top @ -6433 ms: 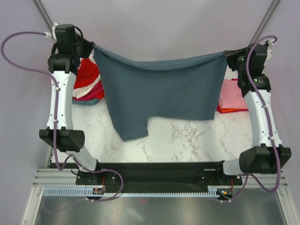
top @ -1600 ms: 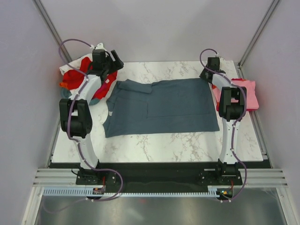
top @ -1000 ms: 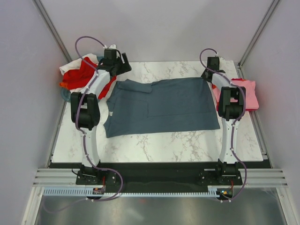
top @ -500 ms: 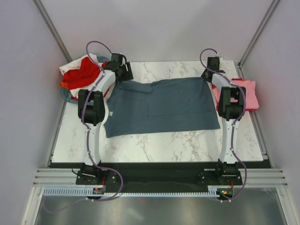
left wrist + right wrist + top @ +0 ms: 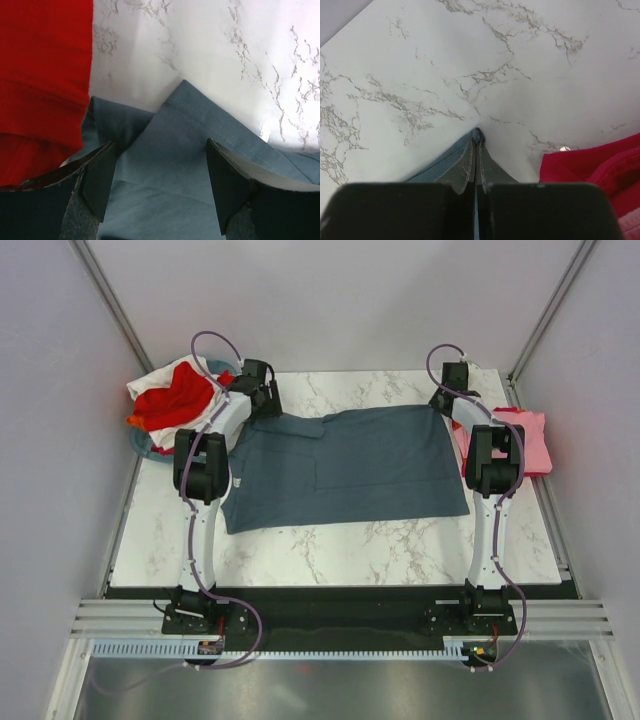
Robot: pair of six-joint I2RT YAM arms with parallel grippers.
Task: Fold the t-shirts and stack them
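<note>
Left tool and right tool at upper corners of slate t-shirt
Left spread apart astride upper-left corner; right clamped on upper-right corner.

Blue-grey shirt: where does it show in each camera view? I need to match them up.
Top external: shirt spread flat mid-table, between the two arms.
Left wrist: its corner fills the lower middle, between the open left gripper fingers.
Right wrist: only a sliver at bottom centre, pinched in the shut right gripper.
Shared landmark: the marble table, bare beside the shirt in all three.
</note>
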